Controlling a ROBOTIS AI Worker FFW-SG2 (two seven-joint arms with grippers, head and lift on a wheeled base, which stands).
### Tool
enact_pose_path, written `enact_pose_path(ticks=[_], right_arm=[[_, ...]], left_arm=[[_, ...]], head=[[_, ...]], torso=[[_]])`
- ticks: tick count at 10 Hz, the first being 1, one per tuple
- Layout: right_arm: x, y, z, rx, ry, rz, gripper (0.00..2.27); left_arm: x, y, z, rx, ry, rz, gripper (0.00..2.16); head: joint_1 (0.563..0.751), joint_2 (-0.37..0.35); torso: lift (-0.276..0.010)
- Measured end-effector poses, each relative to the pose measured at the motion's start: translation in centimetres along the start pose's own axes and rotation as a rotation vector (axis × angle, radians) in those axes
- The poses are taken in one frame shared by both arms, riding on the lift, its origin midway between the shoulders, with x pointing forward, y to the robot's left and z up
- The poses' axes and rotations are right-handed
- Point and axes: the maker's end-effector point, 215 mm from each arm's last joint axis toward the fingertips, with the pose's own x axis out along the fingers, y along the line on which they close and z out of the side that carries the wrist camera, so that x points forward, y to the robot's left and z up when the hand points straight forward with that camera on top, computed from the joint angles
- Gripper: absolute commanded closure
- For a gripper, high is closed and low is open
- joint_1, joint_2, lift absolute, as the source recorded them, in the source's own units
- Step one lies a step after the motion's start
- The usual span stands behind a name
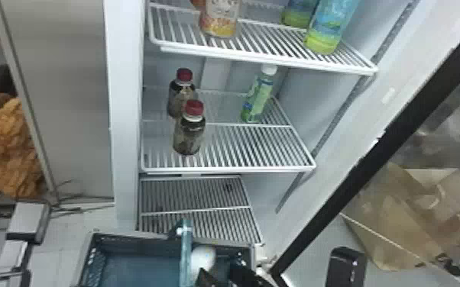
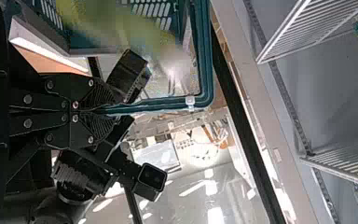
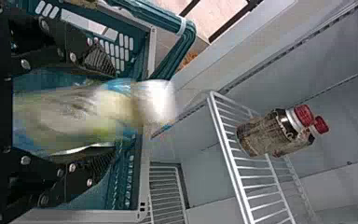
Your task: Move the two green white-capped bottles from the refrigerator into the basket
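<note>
My left gripper (image 2: 103, 110) is clamped on the teal plastic handle (image 1: 185, 248) of the teal basket (image 1: 130, 241); my right gripper (image 1: 226, 277) stands wide around a blurred green white-capped bottle (image 3: 74, 114) at that basket; another green white-capped bottle (image 1: 258, 97) stands on a white wire shelf (image 1: 229, 168).

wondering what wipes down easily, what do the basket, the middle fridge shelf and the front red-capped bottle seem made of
Basket: likely moulded plastic, fairly matte, with slotted walls.
Middle fridge shelf: probably white-coated metal, given its thin, straight bars.
Front red-capped bottle: smooth and seemingly see-through, dark tones showing through; plastic or glass, I can't tell.
</note>
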Motion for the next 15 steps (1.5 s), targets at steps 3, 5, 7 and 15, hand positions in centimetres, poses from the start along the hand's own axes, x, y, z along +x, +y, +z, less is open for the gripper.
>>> enact_pose_path(ticks=[3, 5, 7, 15], right_arm=[[0.1, -0.2, 0.3, -0.007, -0.009, -0.002, 0.49], [0.0, -0.5, 1.4, -0.024, -0.044, -0.013, 0.50], [-0.3, -1.9, 4.3, -0.080, -0.129, -0.056, 0.49], [-1.1, -10.0, 18.4, -0.308, -0.582, -0.241, 0.49]], left_arm=[[0.0, 0.0, 0.1, 0.002, 0.001, 0.000, 1.16], [0.0, 0.0, 0.1, 0.002, 0.001, 0.000, 1.16], [0.0, 0.0, 0.1, 0.002, 0.001, 0.000, 1.16], [-0.1, -0.1, 0.1, -0.003, -0.009, -0.004, 1.16]], head=[[0.695, -0.350], [0.695, -0.350], [0.695, -0.350], [0.695, -0.350]], torso=[[-0.263], [-0.263], [-0.263], [-0.263]])
